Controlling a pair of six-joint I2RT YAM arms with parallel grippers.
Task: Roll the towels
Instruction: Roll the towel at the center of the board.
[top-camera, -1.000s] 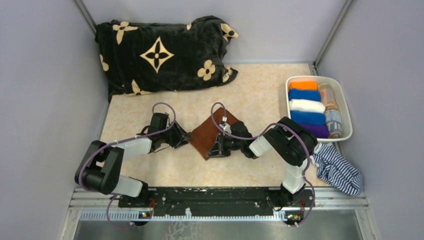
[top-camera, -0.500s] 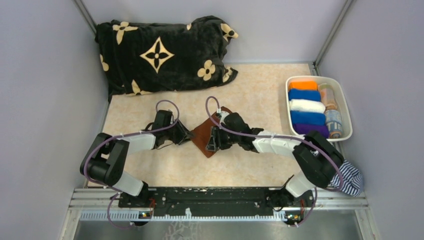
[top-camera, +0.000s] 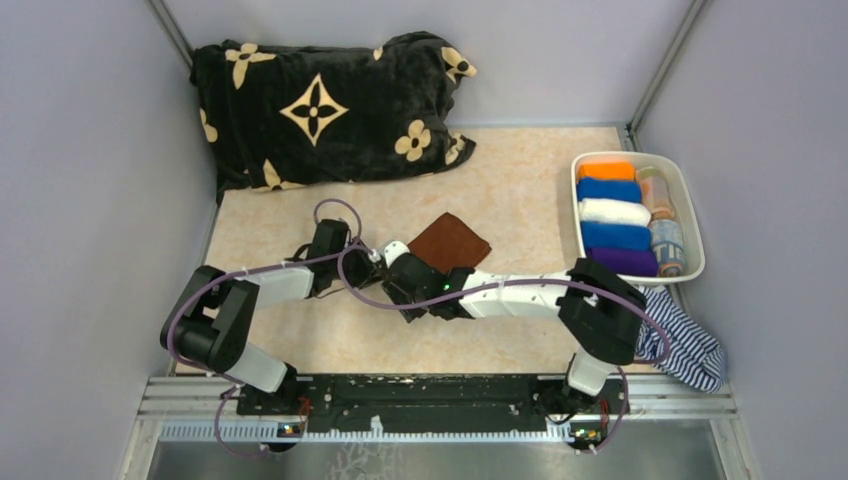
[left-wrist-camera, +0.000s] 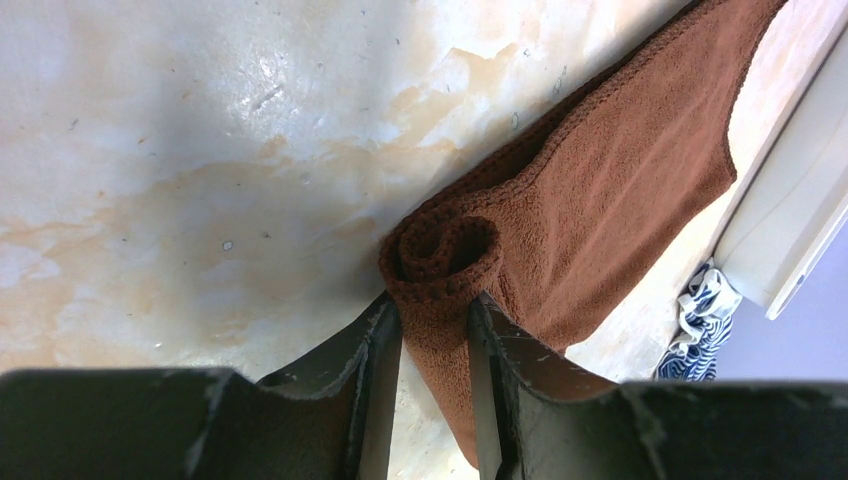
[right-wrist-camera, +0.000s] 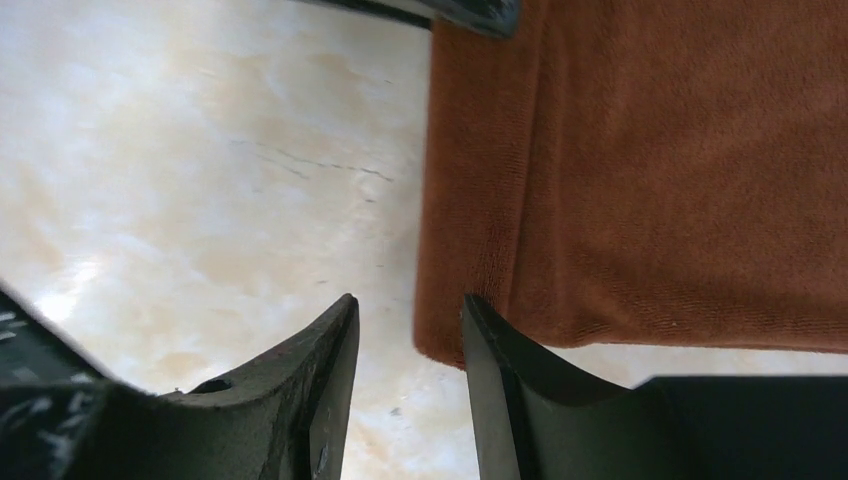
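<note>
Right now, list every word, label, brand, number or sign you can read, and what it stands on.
No readable text anywhere.
The black blanket: beige flower shapes only, no letters.
The printed rolls in the white bin: marks too small to read.
The brown towel: plain.

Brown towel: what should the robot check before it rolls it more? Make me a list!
1. Left hand pinches the towel: ok, cloth sits squeezed in it.
2. Roll begun: ok, a small tight curl at that end.
3. Right hand grips the towel too: not ok, it is open beside a corner, holding nothing.
4. Roll even all along: cannot tell, only one end shows.
5. Rest of the towel lies flat: cannot tell, the right arm covers part of it in the top view.
</note>
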